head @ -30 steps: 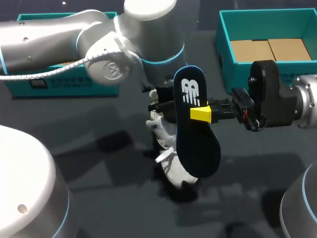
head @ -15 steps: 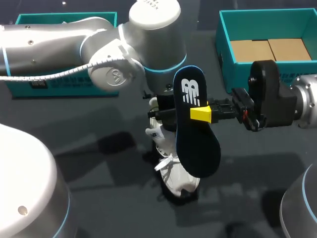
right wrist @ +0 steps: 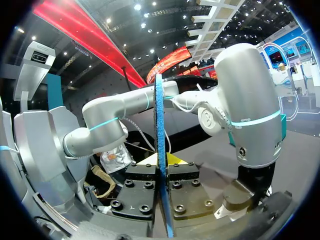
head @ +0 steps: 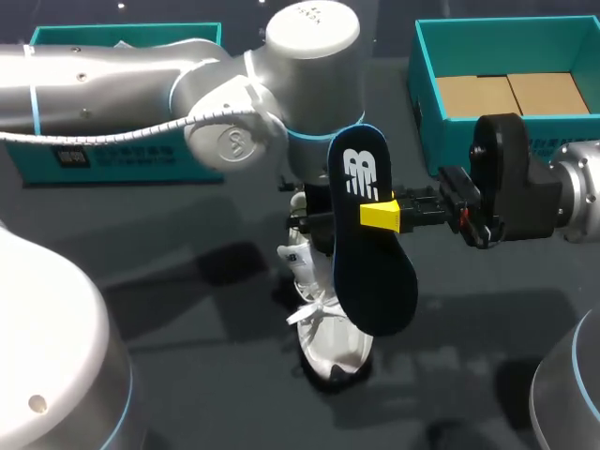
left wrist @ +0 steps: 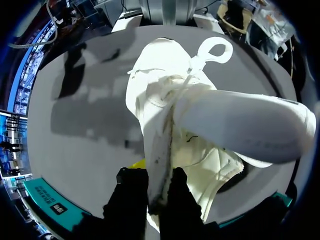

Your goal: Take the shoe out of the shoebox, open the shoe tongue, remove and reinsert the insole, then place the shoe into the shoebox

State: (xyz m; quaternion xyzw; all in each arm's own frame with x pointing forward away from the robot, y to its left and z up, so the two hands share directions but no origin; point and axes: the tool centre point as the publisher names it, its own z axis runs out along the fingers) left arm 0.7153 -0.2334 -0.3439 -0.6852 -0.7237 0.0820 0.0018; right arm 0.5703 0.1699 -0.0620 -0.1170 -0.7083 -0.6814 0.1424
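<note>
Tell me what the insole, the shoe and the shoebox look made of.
The insole: likely foam, with a dark matte face, a white printed logo and a blue edge; it looks thin edge-on. The shoe: white textile, perhaps mesh, soft and matte, with cloth laces. The shoebox: probably cardboard, with teal matte walls and brown flaps inside.

1. I see the dark grey table (head: 487, 309), matte, with soft shadows across its middle.
2. At the table's far left edge stands a teal box (head: 112, 171) with a dark label on its near wall.
3. Toward the table's far right corner, two brown cardboard panels (head: 511, 94) lie flat, side by side.
</note>
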